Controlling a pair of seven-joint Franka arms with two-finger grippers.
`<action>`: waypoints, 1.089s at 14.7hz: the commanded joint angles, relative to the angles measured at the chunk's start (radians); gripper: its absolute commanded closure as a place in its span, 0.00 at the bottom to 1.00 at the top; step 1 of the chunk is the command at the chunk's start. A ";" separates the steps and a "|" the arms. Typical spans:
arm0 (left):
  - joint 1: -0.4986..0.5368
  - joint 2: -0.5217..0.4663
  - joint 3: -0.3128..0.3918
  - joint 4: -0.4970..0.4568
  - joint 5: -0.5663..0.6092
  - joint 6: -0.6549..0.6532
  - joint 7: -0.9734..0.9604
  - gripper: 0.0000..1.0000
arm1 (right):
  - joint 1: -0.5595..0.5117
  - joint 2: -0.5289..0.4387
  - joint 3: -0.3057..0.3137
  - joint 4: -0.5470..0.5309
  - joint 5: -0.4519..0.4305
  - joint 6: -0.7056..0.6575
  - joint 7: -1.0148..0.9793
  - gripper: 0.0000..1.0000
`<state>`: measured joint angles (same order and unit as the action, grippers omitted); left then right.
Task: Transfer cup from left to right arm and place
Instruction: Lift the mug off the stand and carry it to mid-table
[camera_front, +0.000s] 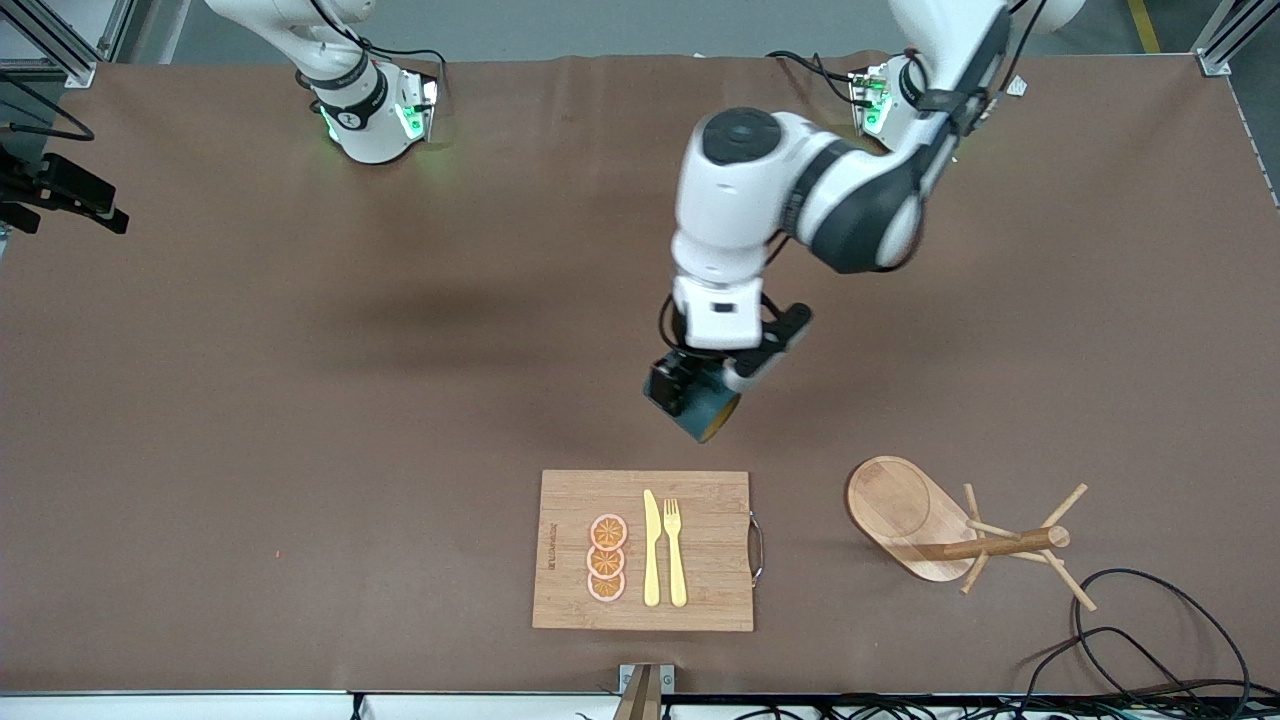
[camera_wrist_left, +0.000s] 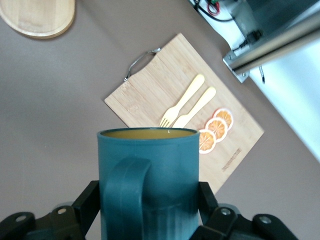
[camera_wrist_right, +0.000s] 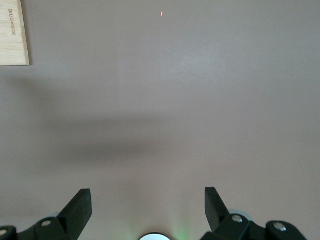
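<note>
One cup (camera_front: 705, 410) is held aloft over the desk (camera_front: 300, 400), just short of the cutting board (camera_front: 560, 500), clamped at its ribbed sides by the fingers (camera_wrist_left: 85, 202) of the left gripper (camera_front: 700, 395). It is tipped on its side, apparently so that it can be offered for a handover. The right gripper (camera_wrist_right: 147, 210) waits over bare desk, its fingers (camera_wrist_right: 80, 205) spread wide and empty. On the single board are counted three orange slices (camera_front: 607, 558), one knife (camera_front: 651, 548) and one fork (camera_front: 675, 550). One wooden peg rack (camera_front: 960, 530) stands upright toward the left arm's end.
</note>
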<state>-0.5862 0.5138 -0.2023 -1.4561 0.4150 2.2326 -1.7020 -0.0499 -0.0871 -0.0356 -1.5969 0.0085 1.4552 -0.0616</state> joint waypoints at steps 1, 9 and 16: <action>-0.105 0.083 0.021 0.013 0.211 -0.005 -0.126 0.44 | -0.007 -0.020 0.014 -0.018 -0.016 -0.012 -0.009 0.00; -0.372 0.258 0.026 0.007 0.747 -0.197 -0.476 0.44 | -0.021 0.012 0.008 0.005 -0.004 -0.010 0.003 0.00; -0.460 0.413 0.024 0.003 1.194 -0.260 -0.610 0.44 | -0.045 0.234 0.008 0.061 -0.010 0.007 -0.010 0.00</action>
<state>-1.0164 0.9024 -0.1886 -1.4735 1.5397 1.9950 -2.3127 -0.0636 0.0636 -0.0374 -1.5905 0.0028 1.4706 -0.0617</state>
